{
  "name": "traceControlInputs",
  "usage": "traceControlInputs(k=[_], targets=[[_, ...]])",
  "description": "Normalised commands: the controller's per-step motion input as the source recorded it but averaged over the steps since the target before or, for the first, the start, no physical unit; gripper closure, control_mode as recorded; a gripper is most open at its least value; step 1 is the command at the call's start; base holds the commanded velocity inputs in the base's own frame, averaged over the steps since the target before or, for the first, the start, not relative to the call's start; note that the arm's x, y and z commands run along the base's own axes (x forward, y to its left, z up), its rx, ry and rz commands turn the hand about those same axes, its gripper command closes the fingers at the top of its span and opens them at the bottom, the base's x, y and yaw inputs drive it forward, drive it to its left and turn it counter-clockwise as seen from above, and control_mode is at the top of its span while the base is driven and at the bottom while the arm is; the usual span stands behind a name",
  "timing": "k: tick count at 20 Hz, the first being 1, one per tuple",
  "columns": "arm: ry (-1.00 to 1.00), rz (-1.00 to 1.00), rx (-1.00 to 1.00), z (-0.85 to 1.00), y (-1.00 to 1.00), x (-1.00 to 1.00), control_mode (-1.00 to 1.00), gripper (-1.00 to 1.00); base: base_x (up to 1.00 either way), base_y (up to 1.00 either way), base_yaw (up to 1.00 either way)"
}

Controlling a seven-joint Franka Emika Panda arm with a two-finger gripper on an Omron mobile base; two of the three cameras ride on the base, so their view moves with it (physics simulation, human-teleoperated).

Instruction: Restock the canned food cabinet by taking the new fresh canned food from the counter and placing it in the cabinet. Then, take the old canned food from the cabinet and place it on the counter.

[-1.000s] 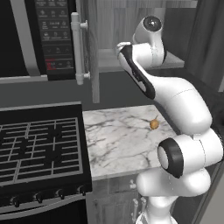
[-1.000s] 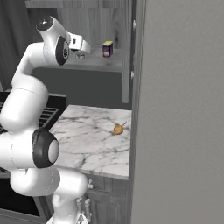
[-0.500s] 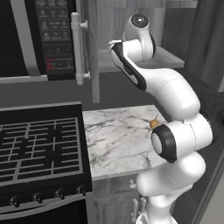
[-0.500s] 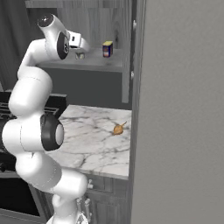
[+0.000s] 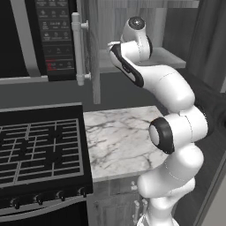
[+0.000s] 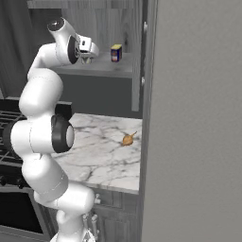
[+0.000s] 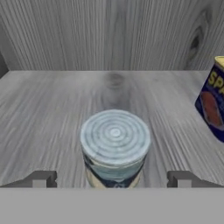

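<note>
My pincer [image 7: 111,179] spread open inside the cabinet [image 7: 109,35], old can [image 7: 114,148] upright on the shelf between my fingertips [image 7: 40,179] with neither touching, new can [image 7: 213,101] off to its right, nothing between, orange thing [image 6: 127,139] on the counter [image 6: 94,151] below.

Matt grey wood-grain cabinet shelf [image 7: 52,100]; old can [image 7: 114,148] has a ribbed, dull metal lid; veined marble counter [image 5: 119,141]

Arm raised high — end effector [image 7: 112,179] spread wide
</note>
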Motion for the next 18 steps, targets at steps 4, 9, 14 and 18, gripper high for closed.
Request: traceControlInputs(k=[4, 9, 14, 18], targets=[[0.0, 0.0, 0.0, -0.11, 0.0, 0.23, -1.0, -1.0, 0.0, 0.0, 0.0], [0.0, 0.0, -0.01, -0.09, 0.0, 0.19, -1.0, -1.0, 0.0, 0.0, 0.0], [0.0, 0.0, -0.01, -0.07, 0.0, 0.24, -1.0, -1.0, 0.0, 0.0, 0.0], [0.0, 0.0, 0.0, -0.01, 0.0, 0.12, -1.0, 1.0, 0.0, 0.0, 0.0]])
